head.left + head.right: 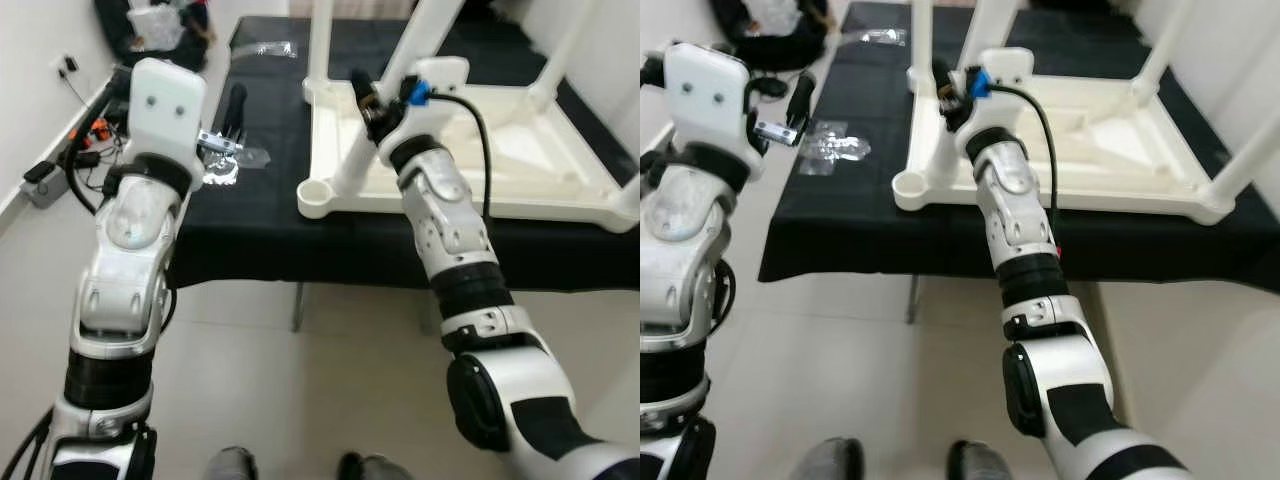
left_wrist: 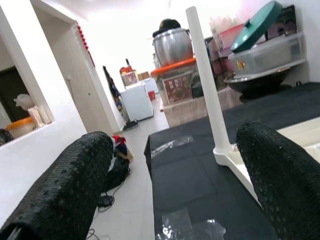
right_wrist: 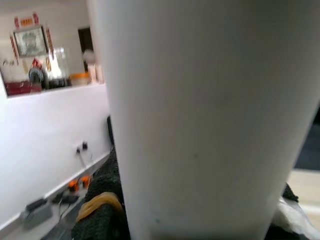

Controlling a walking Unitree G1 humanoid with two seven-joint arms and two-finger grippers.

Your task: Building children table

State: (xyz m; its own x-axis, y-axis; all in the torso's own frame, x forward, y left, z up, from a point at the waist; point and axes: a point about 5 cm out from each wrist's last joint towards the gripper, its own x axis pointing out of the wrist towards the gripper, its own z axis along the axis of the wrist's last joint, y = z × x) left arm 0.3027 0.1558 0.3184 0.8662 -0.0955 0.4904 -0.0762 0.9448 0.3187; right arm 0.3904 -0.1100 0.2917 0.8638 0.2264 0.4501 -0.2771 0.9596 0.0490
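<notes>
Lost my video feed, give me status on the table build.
Right gripper shut on white table leg. Left gripper open over black tablecloth. Upturned white tabletop on cloth; plastic bag nearby.

A lived-in home, with a kitchen corner opening off a tiled room.

A big steel pot (image 2: pixel 173 45) and plastic tubs (image 2: pixel 270 50) are crowding a shelf, a small fridge (image 2: pixel 137 101) is standing by the wall, and cables (image 1: pixel 75 150) are trailing along the pale floor (image 1: pixel 300 390).

Bright, even indoor light; head views slightly blurred, stretched at the edges. Left wrist view glares white toward 12 o'clock. Close table leg (image 3: pixel 210 115) blurred.
</notes>
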